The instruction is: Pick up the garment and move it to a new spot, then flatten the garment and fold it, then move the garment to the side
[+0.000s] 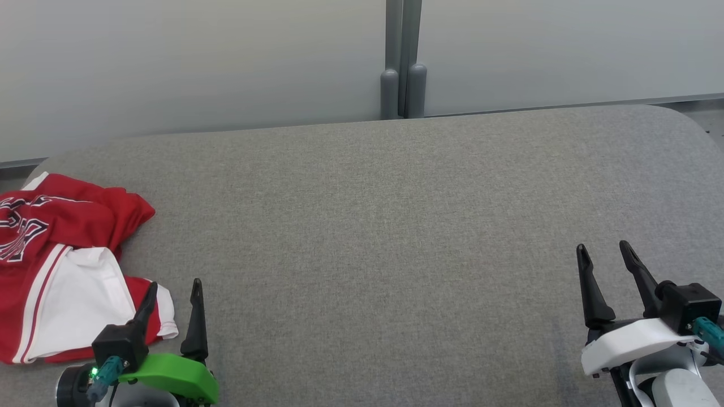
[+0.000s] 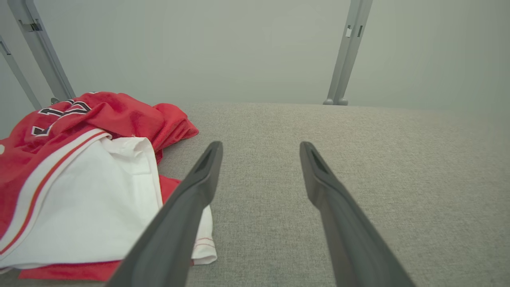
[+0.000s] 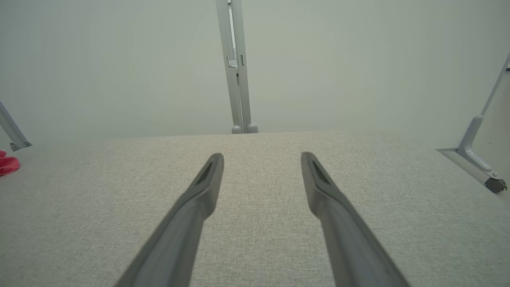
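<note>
A crumpled red garment with white panels, white trim and dark lettering lies at the left end of the grey fabric table. My left gripper hovers open at the lower left, just right of the garment's white hem, with nothing between its fingers. In the left wrist view the garment spreads to the left of my open left gripper, its hem passing under the left finger. My right gripper stands open at the lower right, far from the garment. A red corner of the garment peeks in at the right wrist view's left edge, well away from the right gripper.
A pale partition wall with a grey upright post runs behind the table's far edge. The table's rounded right corner sits at the back right. A grey frame leg with a caster stands off the right end.
</note>
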You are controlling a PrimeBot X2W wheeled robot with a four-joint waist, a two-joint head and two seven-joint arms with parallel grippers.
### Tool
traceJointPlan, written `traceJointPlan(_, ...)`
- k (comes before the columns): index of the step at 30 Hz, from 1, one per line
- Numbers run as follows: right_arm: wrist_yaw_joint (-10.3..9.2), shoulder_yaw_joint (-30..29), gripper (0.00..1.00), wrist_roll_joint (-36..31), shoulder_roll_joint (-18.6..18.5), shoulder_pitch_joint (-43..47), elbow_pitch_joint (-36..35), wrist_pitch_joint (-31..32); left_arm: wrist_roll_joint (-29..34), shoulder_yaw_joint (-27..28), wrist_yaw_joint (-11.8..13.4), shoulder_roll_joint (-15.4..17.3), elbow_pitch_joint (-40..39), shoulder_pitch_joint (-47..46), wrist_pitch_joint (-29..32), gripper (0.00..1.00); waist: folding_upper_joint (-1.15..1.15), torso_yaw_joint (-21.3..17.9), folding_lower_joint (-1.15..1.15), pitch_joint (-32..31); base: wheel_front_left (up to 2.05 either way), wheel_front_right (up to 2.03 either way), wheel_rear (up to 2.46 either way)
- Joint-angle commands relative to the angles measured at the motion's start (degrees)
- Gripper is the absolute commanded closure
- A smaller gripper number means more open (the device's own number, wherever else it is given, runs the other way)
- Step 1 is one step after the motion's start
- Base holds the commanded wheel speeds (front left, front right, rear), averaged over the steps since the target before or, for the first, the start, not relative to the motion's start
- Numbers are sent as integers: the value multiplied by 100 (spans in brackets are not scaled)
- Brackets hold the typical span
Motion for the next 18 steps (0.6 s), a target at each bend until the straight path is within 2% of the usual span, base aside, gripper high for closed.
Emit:
traceJointPlan(1, 2, 8, 0, -149, -50, -8, -4, -66, 156, 12, -17, -6, -6, 17, -51, 0, 13, 5, 0, 1, 0, 0, 0)
traceJointPlan(18, 2, 16, 0, -715, -16, 72, 36, -250, 768, 172, -62, -63, 154, 79, -212, 0, 15, -27, 0, -29, 0, 0, 0)
